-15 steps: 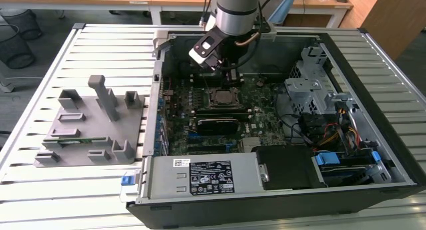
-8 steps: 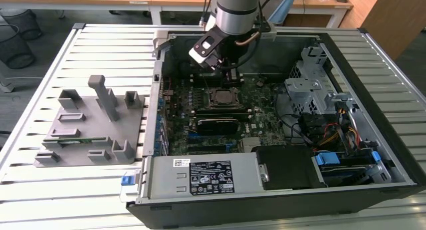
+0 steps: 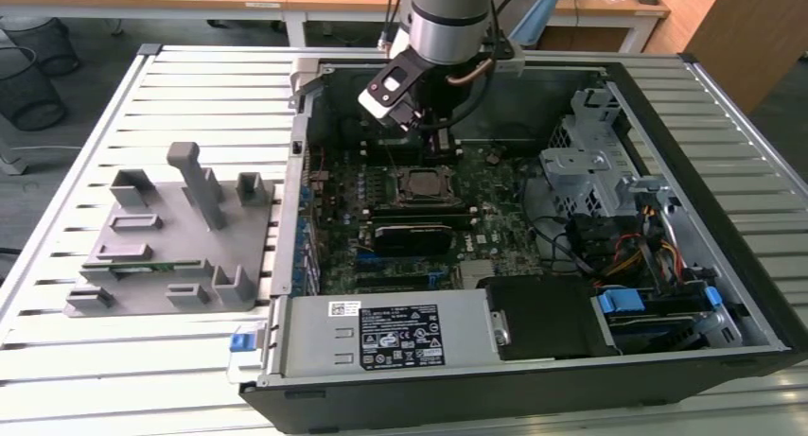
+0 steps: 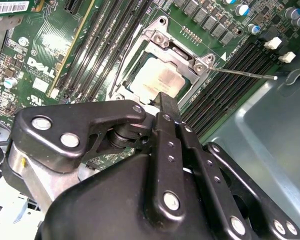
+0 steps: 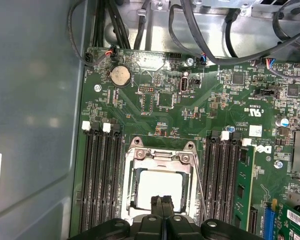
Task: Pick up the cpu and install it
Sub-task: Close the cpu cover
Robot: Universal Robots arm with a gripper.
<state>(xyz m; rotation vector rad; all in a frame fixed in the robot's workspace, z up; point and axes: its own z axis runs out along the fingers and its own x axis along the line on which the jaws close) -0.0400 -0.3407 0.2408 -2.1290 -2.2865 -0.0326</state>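
We see the arm's black tool inside the open black computer case, in the upper middle of the exterior view, poised over the green motherboard. In both wrist views its two fingers press flat together, gripping nothing.

The cpu, a small flat square chip with a shiny silver-grey top, sits in the dark square socket frame with metal rim, low in the centre of the first wrist view; the closed fingertips hang just above the chip's near edge. In the second wrist view the cpu shows in the upper middle, beyond the fingertip.

On the slatted white desk, left of the case, stands the grey plastic fixture, well apart from the tool.
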